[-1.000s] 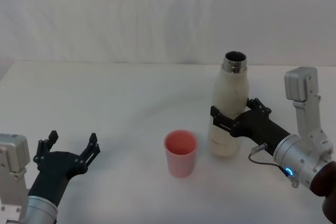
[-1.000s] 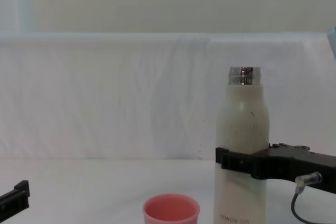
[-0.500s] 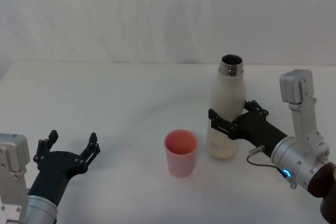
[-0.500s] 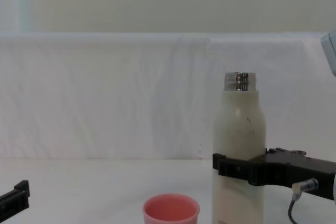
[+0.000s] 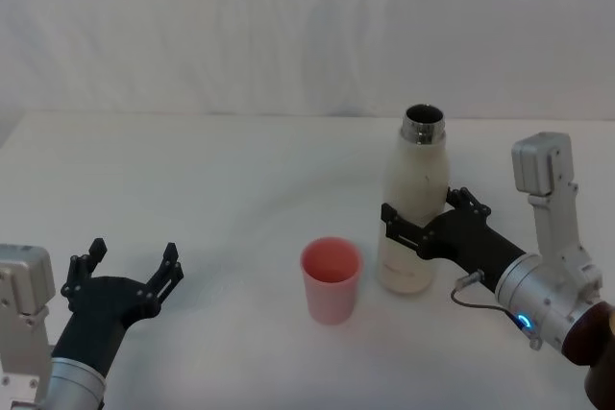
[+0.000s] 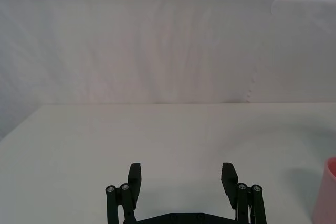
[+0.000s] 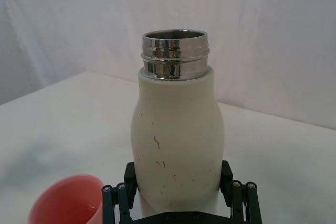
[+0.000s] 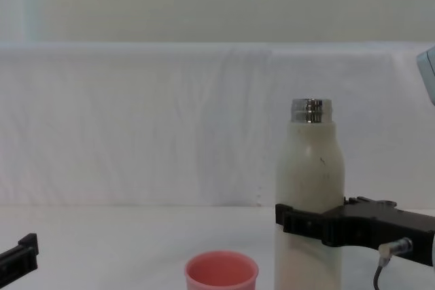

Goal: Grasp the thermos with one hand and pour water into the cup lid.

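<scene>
White cloth covers the table (image 5: pixel 192 189) and the wall behind. Just above the table the thermos (image 5: pixel 415 206) is held upright, its steel neck uncapped, with the right gripper (image 5: pixel 421 226) clasped around its lower body. The cup lid (image 5: pixel 332 278) sits just beside the thermos, toward the robot's left, apart from it. The grasp looks made; next comes lowering the thermos further toward the table. Well beyond the cup lid, the left gripper (image 5: pixel 123 278) rests with fingers spread, leaving bare table between.
</scene>
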You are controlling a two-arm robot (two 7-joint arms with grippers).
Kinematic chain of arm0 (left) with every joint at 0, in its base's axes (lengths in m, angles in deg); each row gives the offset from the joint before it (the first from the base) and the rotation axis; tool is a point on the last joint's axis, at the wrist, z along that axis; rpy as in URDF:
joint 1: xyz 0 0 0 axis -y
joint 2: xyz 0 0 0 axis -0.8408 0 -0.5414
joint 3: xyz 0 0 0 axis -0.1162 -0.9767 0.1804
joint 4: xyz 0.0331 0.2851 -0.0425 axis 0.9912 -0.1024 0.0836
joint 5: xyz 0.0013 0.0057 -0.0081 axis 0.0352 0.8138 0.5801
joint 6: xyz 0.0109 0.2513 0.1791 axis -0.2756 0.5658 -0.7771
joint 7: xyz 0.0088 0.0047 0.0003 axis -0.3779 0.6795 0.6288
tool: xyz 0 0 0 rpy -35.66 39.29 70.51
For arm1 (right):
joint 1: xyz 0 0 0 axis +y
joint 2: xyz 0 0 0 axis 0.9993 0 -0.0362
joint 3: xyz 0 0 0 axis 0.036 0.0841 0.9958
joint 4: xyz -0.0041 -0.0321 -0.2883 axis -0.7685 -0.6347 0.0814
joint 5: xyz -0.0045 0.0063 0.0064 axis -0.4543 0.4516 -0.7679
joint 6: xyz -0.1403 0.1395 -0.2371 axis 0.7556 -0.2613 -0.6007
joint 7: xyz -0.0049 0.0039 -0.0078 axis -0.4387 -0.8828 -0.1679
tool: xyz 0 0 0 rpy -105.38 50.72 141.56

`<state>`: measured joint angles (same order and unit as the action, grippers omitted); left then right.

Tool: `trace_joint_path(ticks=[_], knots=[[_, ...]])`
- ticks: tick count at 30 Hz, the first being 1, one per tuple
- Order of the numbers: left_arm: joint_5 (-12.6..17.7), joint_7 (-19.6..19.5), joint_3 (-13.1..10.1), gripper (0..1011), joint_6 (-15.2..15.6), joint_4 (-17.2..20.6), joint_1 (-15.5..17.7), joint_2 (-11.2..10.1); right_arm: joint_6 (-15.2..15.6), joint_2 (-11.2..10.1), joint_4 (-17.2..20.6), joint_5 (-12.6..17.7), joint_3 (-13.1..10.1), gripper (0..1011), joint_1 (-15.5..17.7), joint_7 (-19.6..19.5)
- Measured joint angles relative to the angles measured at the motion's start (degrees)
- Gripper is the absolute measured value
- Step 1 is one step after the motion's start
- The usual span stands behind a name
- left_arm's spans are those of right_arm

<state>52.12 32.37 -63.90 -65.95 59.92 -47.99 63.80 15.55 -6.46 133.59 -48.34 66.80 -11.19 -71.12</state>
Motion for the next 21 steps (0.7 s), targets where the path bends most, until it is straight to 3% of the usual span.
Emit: trace_joint_path(ticks=[21], knots=[[0.0,0.0,0.0,1001,0.0,0.0,0.0,0.0,-1.42,-2.41,-0.63,1.85,2.43,952,-0.54,-1.11]])
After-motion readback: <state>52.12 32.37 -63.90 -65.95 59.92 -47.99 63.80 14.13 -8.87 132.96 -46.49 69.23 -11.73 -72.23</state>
